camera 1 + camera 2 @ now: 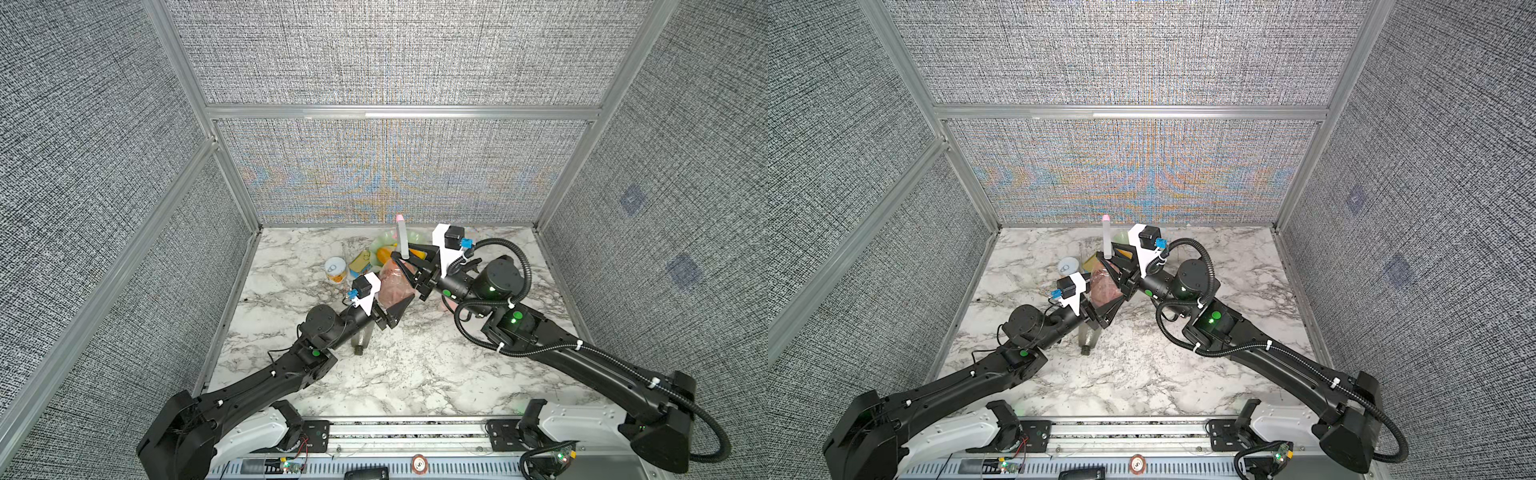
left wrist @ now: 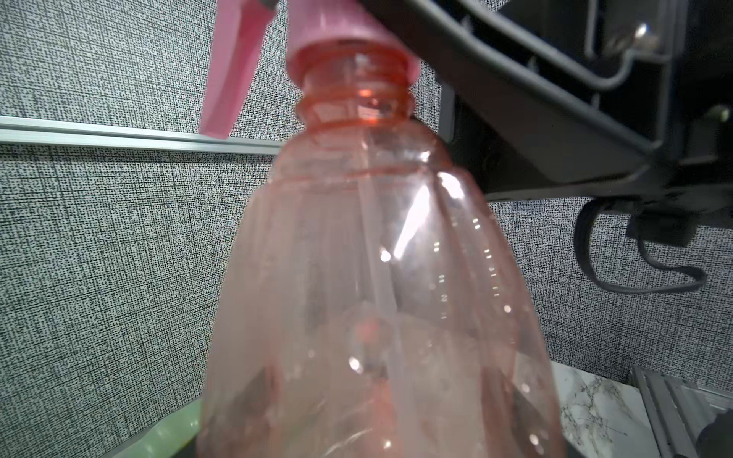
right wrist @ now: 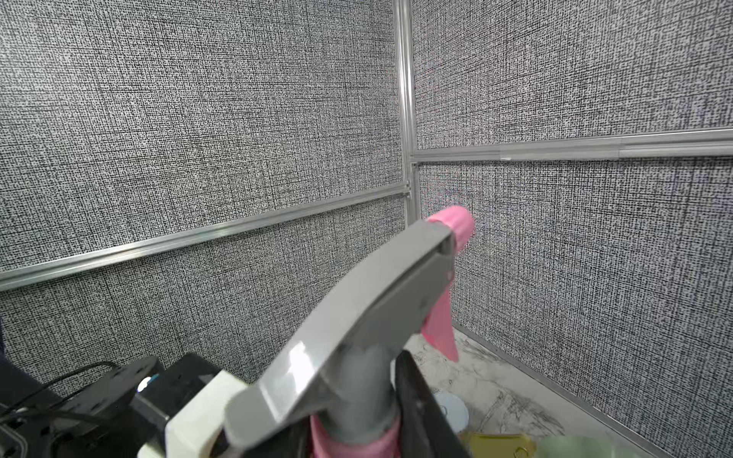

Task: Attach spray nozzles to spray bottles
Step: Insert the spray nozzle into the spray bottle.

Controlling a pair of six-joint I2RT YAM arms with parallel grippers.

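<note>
Item: clear pink spray bottle (image 1: pixel 391 284), mid-frame in both top views | left gripper (image 1: pixel 392 305) clamped on its body, we judge to stop it turning | right gripper (image 1: pixel 409 264) clamped on grey-and-pink nozzle (image 3: pixel 357 317) at its collar, seated atop the neck for screwing | we note threads showing below the collar.

No readable text, label on round tin can (image 1: pixel 336 270) too blurred

Bright even light, moiré on back wall (image 1: pixel 386 183), pink bottle (image 2: pixel 377 277) blurred
</note>
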